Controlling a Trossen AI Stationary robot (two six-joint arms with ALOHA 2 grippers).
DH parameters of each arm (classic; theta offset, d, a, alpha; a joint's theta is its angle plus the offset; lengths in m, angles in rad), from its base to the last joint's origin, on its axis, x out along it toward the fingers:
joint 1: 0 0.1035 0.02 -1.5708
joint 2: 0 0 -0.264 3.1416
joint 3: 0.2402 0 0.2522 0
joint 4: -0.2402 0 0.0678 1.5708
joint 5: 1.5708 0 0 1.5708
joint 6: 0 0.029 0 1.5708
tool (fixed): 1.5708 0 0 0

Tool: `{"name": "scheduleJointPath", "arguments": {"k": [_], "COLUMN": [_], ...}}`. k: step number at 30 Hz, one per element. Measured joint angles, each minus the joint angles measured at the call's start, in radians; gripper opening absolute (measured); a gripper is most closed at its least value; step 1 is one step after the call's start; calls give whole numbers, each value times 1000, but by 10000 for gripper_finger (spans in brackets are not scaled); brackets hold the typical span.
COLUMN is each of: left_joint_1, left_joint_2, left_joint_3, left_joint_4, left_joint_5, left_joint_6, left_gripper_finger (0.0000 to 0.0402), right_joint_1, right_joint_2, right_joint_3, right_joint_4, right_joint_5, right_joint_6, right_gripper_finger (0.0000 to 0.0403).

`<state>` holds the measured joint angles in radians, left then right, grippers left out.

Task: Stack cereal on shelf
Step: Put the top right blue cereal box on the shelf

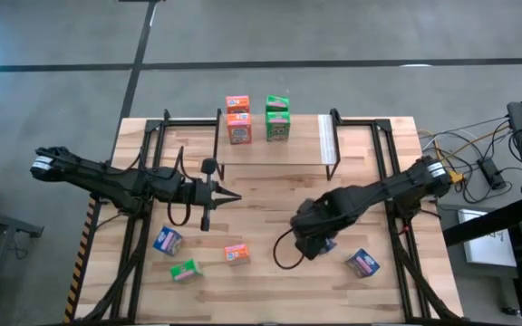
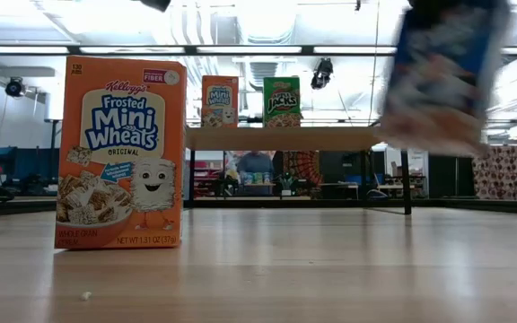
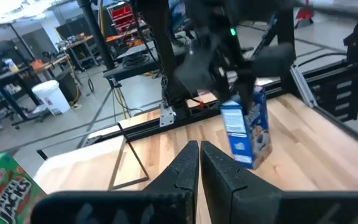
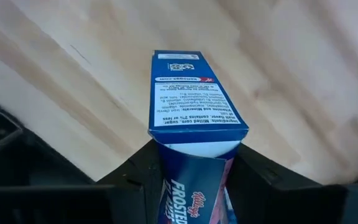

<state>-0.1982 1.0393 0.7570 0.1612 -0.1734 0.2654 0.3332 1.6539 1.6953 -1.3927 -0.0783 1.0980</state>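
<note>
While four boxes sit on the shelf (image 1: 324, 136) at twelve o'clock, the right end effector (image 1: 320, 237) grips a blue cereal box (image 4: 194, 99) off the desk (image 1: 261, 195). Four more wait. The left end effector (image 1: 234, 196) is shut, empty.

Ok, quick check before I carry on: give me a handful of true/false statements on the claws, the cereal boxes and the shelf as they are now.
1. The right claw is shut on a blue cereal box. True.
2. The left claw holds a green box. False: it is shut and empty.
3. Orange boxes and green boxes stand on the shelf. True.
4. Every box is already on the shelf. False: an orange box, a green box and two blue boxes lie on the table.
5. The held box lies flat on the table. False: it is lifted clear.
</note>
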Motion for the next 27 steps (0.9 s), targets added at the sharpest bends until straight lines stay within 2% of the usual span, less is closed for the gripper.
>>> {"name": "scheduleJointPath", "arguments": {"k": [4,8,18,27], "left_joint_1": [-1,-2,-2,-5], "left_joint_2": [0,0,0,0], "left_joint_3": [0,0,0,-4], "left_joint_4": [0,2,4,2], "left_joint_5": [0,1,1,2], "left_joint_6": [-56,-101,-155,-205], "left_gripper_finger": [0,0,0,0], "right_joint_1": [-17,-63,-235,-344], "right_joint_2": [-23,-25,-40,-127], "right_joint_3": [111,224,379,369], "right_joint_4": [-63,-166,-178,-180], "right_joint_5": [148,238,241,237], "right_joint_6": [-116,-243,-561,-755], "right_gripper_finger": [133,133,129,128]}}
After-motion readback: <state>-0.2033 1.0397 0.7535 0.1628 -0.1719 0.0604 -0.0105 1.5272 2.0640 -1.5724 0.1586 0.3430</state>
